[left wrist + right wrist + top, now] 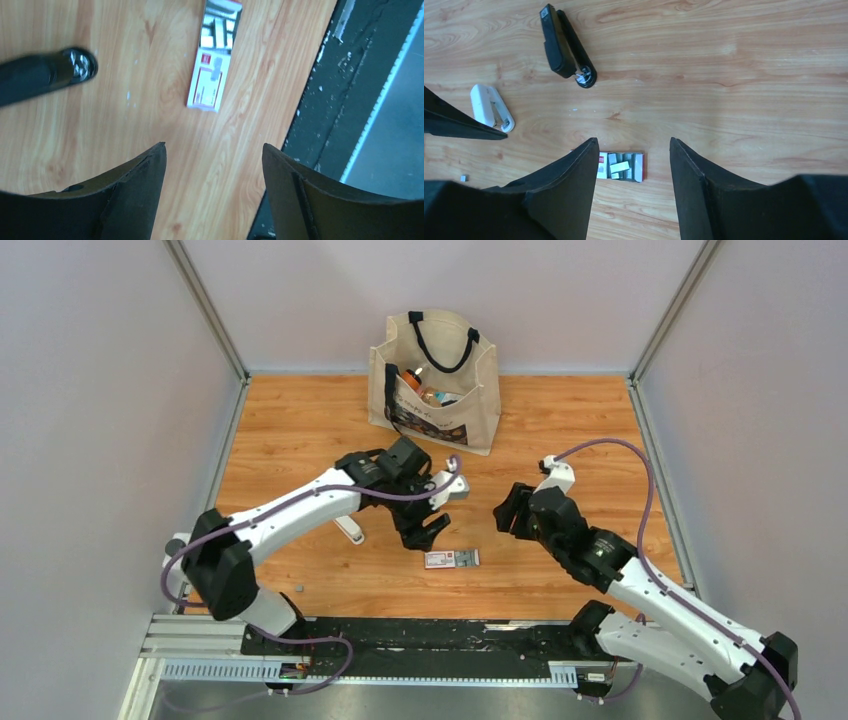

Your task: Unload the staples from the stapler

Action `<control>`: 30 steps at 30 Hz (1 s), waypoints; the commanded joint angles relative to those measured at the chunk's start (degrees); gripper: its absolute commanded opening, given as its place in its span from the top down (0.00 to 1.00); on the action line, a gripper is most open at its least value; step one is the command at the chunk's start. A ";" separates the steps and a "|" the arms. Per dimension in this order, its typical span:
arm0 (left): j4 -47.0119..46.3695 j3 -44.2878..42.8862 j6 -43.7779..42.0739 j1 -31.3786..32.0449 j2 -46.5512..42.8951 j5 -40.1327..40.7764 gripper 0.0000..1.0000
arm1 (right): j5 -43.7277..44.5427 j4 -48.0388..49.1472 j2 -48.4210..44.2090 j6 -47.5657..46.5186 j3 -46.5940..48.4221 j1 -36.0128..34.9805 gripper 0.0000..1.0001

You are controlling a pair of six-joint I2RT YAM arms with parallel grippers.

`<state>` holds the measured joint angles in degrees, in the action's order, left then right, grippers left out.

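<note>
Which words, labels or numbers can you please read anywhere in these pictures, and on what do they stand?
Nothing is legible.
Small red-and-white cardboard box: red-framed label, too blurred.
Slim black stapler: small pale label at one end, too small.
Beige canvas tote bag: dark printed panel, too small.

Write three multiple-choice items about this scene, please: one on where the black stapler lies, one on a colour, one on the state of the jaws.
1. The stapler: A) lies flat on the table, untouched; B) stands upright on its end; C) is clamped between jaws.
2. The small box is: A) blue; B) red and white; C) green.
3. The jaws of both arms are: A) shut on the stapler; B) shut on the box; C) open and empty.
Key: 1 A, table shows all around it; 2 B, its printed sleeve; 3 C, nothing is held between them.
</note>
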<state>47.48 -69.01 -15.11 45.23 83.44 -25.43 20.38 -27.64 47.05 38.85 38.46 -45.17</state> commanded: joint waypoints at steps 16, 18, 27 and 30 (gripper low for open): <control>-6.53 -12.98 -2.73 15.94 21.58 19.80 0.32 | 3.96 -10.50 -14.79 1.40 1.18 10.36 0.42; -6.18 -13.78 -2.12 16.20 22.64 19.63 0.33 | 4.14 -11.03 -15.49 1.32 1.27 10.89 0.43; -4.24 -18.79 2.10 16.47 27.92 13.49 0.35 | 4.32 -13.23 -19.10 1.93 1.97 13.17 0.44; -4.07 -18.61 2.46 16.55 28.27 12.69 0.36 | 4.14 -13.84 -19.89 2.02 2.32 13.53 0.44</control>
<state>42.46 -85.82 -14.85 61.14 111.11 -9.91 23.46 -40.69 28.47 40.29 37.91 -32.14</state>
